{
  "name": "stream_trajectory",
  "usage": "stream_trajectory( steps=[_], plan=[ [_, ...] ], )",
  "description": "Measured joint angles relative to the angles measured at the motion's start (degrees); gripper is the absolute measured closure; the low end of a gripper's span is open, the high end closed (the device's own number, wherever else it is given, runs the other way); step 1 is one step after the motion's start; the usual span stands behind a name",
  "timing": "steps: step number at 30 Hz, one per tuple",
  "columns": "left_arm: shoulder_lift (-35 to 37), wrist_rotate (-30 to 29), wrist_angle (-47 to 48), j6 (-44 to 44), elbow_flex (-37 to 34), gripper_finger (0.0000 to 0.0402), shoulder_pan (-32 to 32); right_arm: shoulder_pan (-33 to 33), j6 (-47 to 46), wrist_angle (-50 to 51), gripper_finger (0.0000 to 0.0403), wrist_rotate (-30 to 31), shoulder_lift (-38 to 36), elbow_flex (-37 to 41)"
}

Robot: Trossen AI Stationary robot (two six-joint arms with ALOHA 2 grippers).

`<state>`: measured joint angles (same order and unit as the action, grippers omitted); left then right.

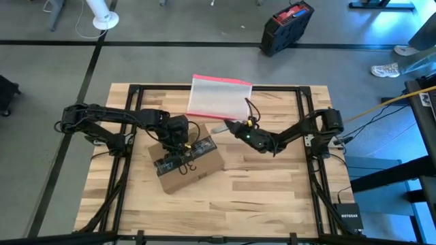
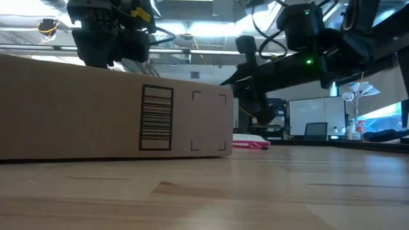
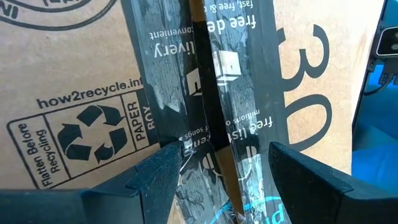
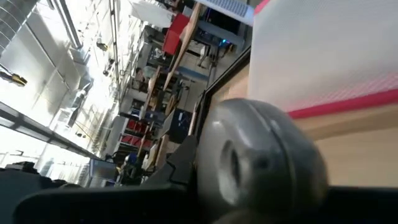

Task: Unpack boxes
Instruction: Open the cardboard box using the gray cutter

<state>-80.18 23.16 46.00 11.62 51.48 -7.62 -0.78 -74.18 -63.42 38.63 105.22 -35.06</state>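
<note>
On the wooden surface (image 1: 272,197) the box (image 1: 194,170) lies near the middle. Your left gripper (image 3: 217,168) stands open over its black tape (image 3: 205,74). Your right gripper (image 1: 230,128) grips a grey tool (image 4: 261,162). If it slides along the seam, the box may shift.

Both arms are dark, jointed links with black cables looping alongside. The right arm (image 1: 293,133) carries a small green light and a yellow tag near its wrist. The left gripper (image 3: 217,180) has two matte black, wedge-shaped fingers (image 3: 155,177) with bevelled edges.
</note>
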Motion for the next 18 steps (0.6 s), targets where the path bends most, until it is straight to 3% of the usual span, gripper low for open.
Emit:
stream_trajectory(
  steps=[18],
  plan=[
    [0.00, 1.10, 0.78, 0.49, -0.04, 0.0163, 0.07, -2.26, -0.86, -1.66, 0.0336, -1.94, 2.63, -1.05]
  ],
)
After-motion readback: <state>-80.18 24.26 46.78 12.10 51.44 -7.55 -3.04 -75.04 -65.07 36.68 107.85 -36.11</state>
